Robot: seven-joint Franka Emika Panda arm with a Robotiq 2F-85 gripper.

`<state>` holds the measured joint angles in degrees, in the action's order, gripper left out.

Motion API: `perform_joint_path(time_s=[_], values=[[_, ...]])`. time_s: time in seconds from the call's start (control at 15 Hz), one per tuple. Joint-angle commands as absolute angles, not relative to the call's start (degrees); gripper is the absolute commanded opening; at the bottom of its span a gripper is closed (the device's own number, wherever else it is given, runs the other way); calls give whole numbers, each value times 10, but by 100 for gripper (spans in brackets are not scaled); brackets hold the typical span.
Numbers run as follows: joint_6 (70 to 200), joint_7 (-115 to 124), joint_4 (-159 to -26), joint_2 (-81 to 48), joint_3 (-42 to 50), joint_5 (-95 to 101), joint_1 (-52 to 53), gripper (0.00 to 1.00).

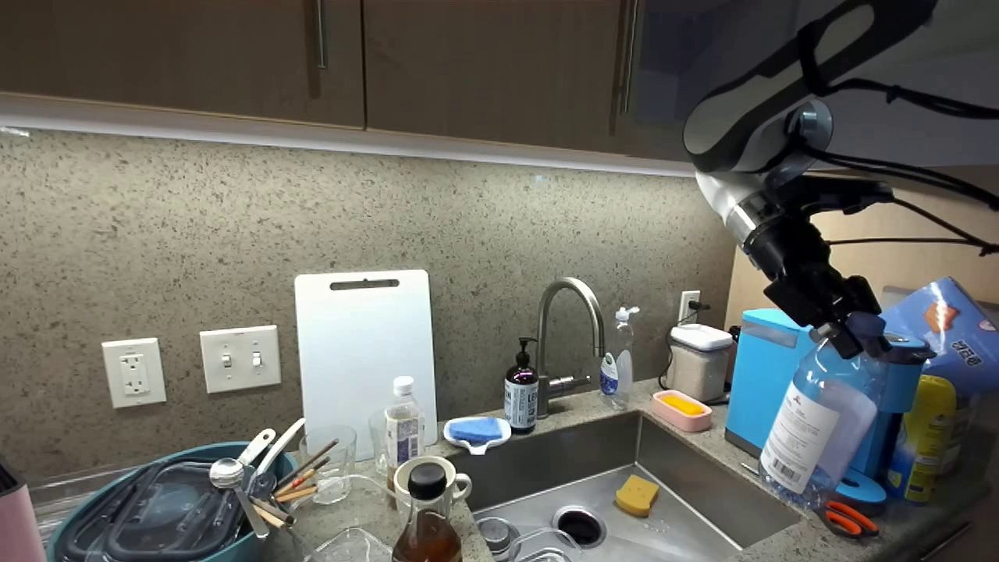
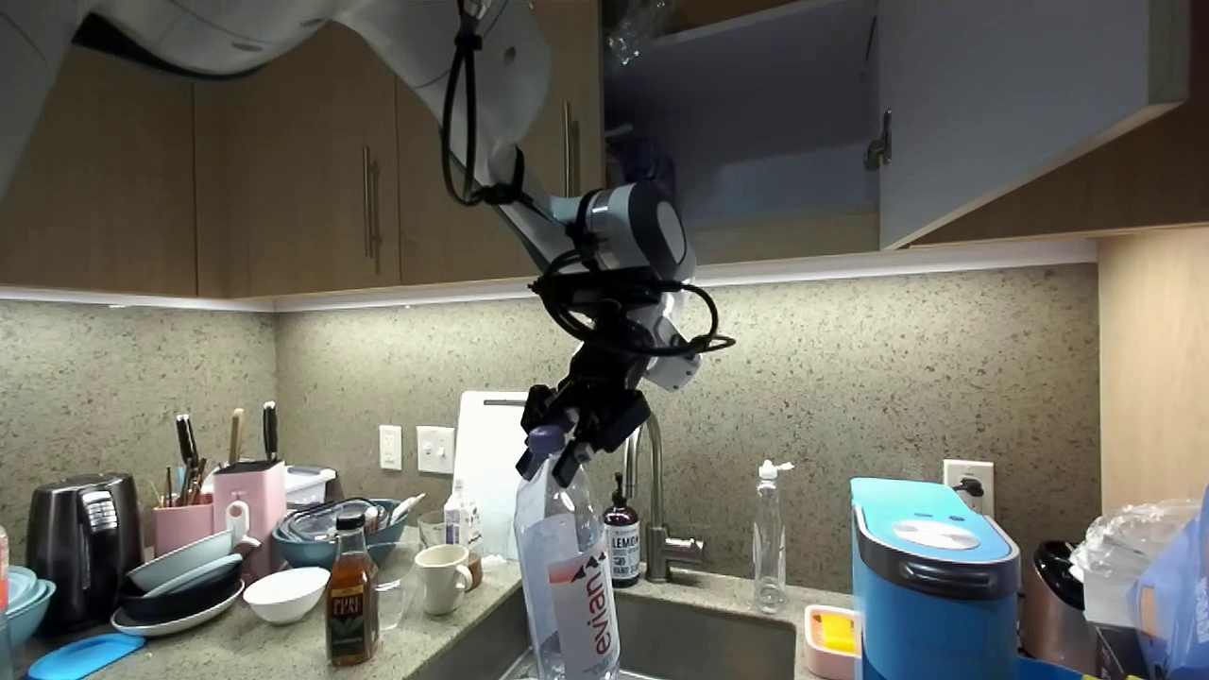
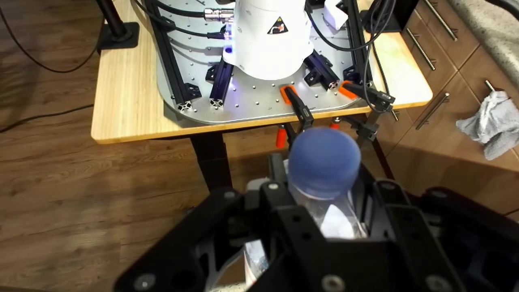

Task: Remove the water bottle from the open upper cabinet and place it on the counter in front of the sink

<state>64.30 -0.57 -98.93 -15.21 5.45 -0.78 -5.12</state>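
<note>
Water bottle (image 1: pixel 819 421): tilted near front edge of desk (image 2: pixel 439 633), by sink (image 1: pixel 702 484); base contact unclear.
End effector (image 3: pixel 320 178): pinched around bottle neck.
Front edge: neck-only hold may let base swing, missing it.
Sink: released leaning, bottle could topple in.

This was a kitchen, though whether a home's or a workplace's could not be told. A steel sink (image 1: pixel 577 454) with a curved faucet (image 1: pixel 543 343) was set into a speckled counter (image 2: pixel 420 637); brown wall cabinets (image 1: pixel 492 62) and an open upper cabinet (image 2: pixel 774 132) hung above the backsplash (image 1: pixel 484 234). A white cutting board (image 1: pixel 367 351) leaned there, a soap dispenser (image 1: pixel 520 396) stood behind the sink, and a yellow sponge (image 1: pixel 638 496) lay in it. A black kettle (image 2: pixel 80 557), a pink knife block (image 2: pixel 264 510) and stacked dishes (image 2: pixel 170 562) shared the counter, and a grey towel (image 3: pixel 492 121) hung from a cabinet handle (image 3: pixel 489 85)
</note>
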Motion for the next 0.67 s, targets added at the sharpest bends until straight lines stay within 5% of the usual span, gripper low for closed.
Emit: perform_joint_path(time_s=[0.0,0.6], values=[[636,1,-974,-192,47,-10,-50,14],[632,-8,-927,-277,43,-3,-53,14]])
